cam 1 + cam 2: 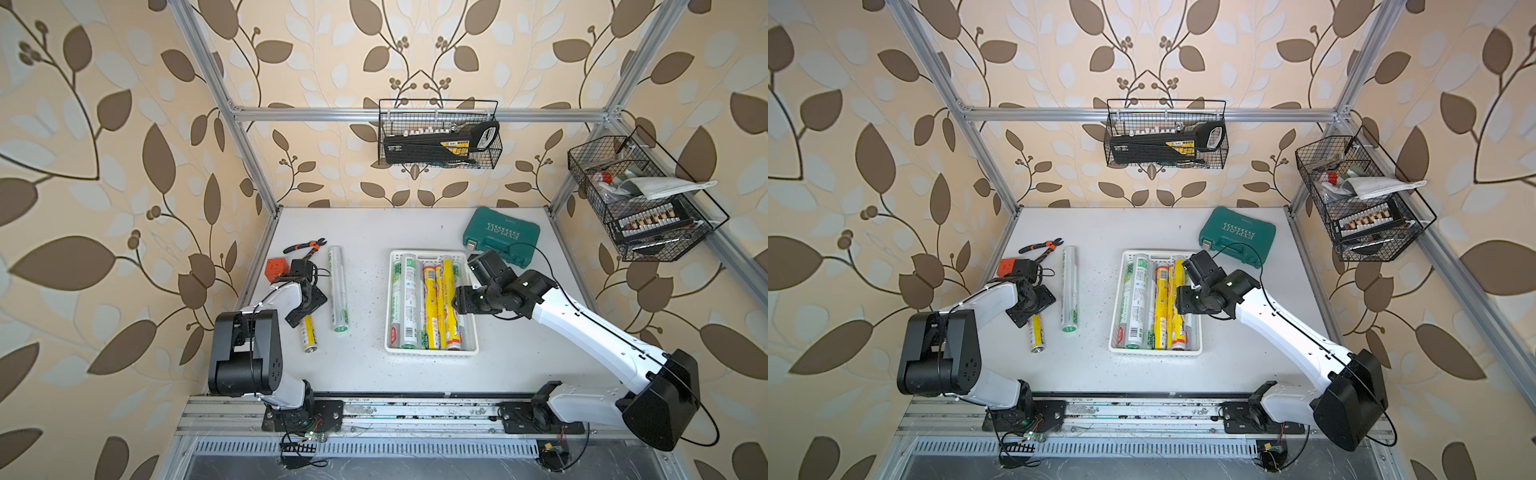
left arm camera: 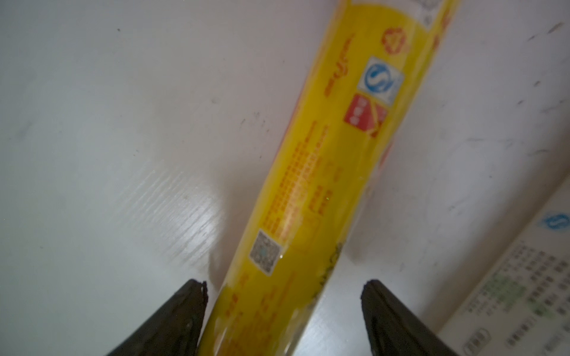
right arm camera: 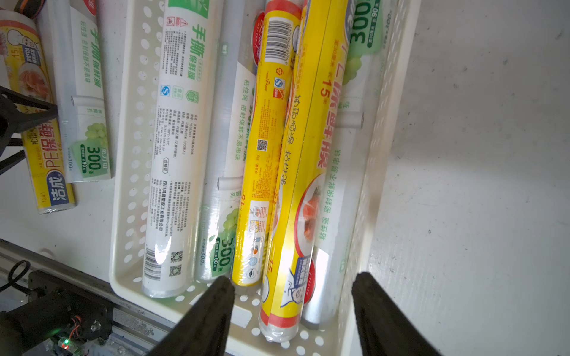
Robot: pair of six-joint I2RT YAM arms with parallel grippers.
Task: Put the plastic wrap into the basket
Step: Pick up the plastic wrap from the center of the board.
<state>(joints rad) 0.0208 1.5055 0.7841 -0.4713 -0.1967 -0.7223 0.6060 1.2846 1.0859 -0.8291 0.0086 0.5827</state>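
Lying lengthwise and pointing away from the robot, a smooth yellow roll [image 1: 308,334] of plastic wrap rests on the white table [image 1: 374,374]. It sits between the spread black fingers of the left claw [image 2: 282,285], which grips nothing. Just right of that claw lies a parallel silvery roll [image 1: 338,289]. Farther right, the white perforated basket [image 1: 432,353] holds several rolls [image 1: 409,299] aligned likewise. Above it the right claw [image 3: 293,280] is released and empty.

The yellow roll [image 2: 308,185] at nine o'clock on the table is wrapped in glossy, slightly crinkled film that catches the light. The table [image 2: 108,123] is smooth and white with a faint sheen, scuffed and speckled. The basket [image 3: 132,148] is matt white plastic. At twelve o'clock, the wire basket [image 1: 440,162] is black metal mesh.
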